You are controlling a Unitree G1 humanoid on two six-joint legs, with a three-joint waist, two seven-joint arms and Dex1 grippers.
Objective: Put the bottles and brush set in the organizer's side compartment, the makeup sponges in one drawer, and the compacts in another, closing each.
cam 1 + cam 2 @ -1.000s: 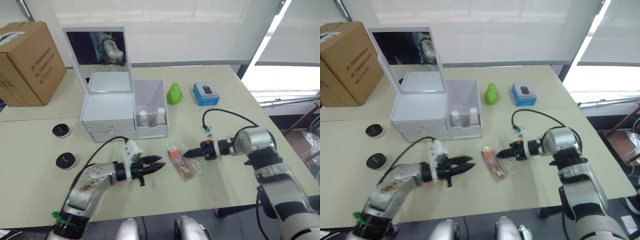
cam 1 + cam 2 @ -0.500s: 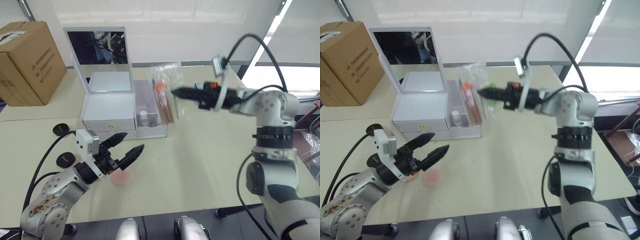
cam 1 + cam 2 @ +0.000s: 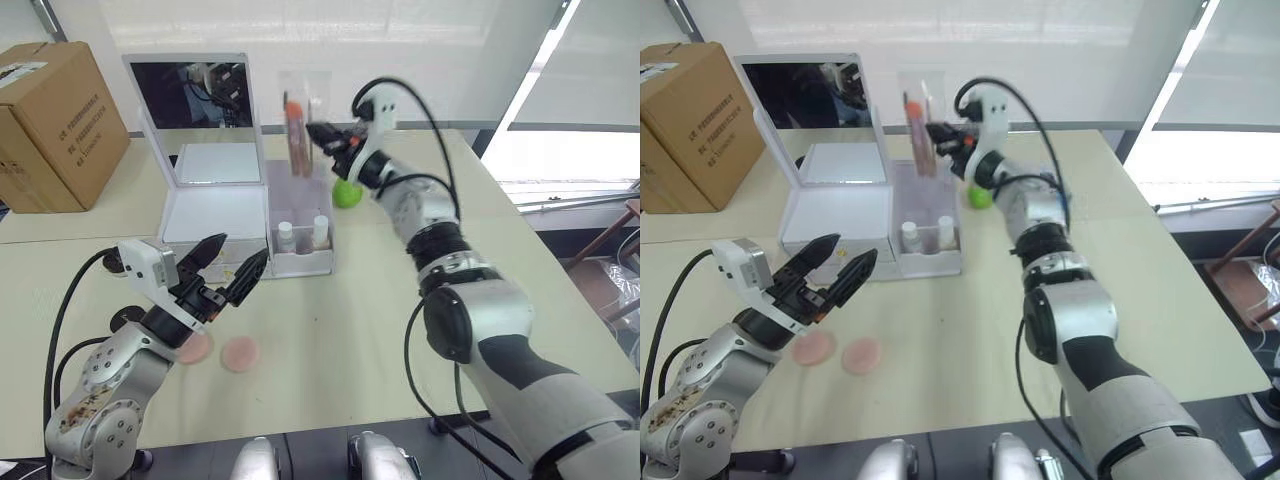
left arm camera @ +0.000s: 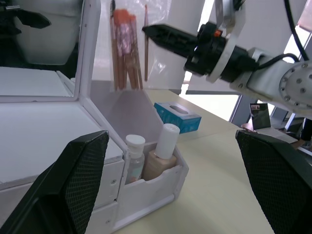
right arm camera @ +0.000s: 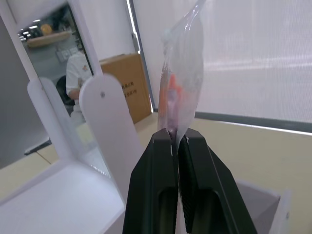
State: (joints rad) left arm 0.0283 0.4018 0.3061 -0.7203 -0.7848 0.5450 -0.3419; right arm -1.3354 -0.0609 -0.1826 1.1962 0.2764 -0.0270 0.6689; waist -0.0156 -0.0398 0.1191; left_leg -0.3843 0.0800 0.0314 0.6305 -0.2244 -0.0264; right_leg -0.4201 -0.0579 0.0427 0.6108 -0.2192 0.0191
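The brush set (image 3: 296,125), a clear plastic pouch of pink-orange brushes, hangs straight up and down, right above the tall white side compartment (image 3: 300,215). The right gripper (image 3: 316,133) pinches its edge. The left gripper (image 3: 232,265) is spread wide, holding nothing, farther away.

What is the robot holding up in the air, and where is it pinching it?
The right gripper pinches the brush set by the edge of its clear pouch, above the side compartment. The left gripper holds nothing.

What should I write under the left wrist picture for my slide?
Right gripper dangles the brush set above the side compartment, where two bottles stand.
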